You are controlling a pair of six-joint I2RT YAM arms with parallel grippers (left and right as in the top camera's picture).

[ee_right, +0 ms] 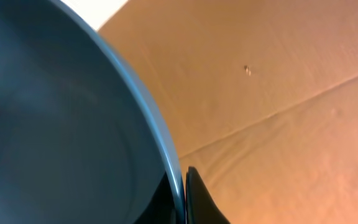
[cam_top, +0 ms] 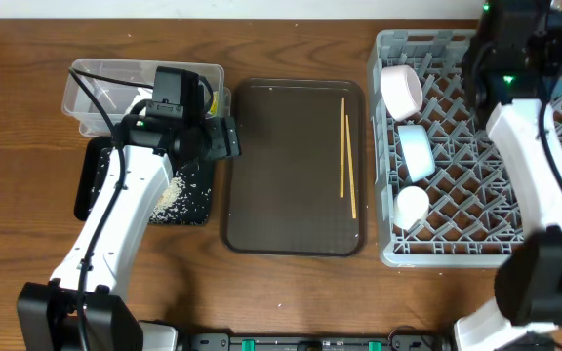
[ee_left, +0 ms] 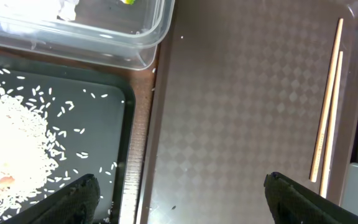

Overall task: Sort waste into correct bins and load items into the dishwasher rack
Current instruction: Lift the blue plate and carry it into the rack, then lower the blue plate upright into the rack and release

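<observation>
Currently, left gripper (ee_left: 179, 202): is hanging with its jaws spread wide and holding nothing, over the left edge of the brown serving tray (cam_top: 291, 166), just beside the black tray (cam_top: 91, 180).
Right gripper (ee_right: 182, 193): is pinching the rim of the blue plate (ee_right: 55, 124) between closed fingers, above the far part of the dishwasher rack (cam_top: 457, 195).
Rice scraps (ee_left: 11, 149): are lying heaped in the black tray, with loose grains scattered around the heap.
Clear tub (cam_top: 86, 102): is sitting just behind the black tray, with a yellow-green wrapper (ee_left: 127, 2) showing inside.
Chopsticks (cam_top: 345, 156): are lying side by side along the serving tray's right side.
Rack contents: a pale bowl (cam_top: 401, 90), a light blue bowl (cam_top: 417, 151) and a white cup (cam_top: 411, 205) are sitting in the left column.
</observation>
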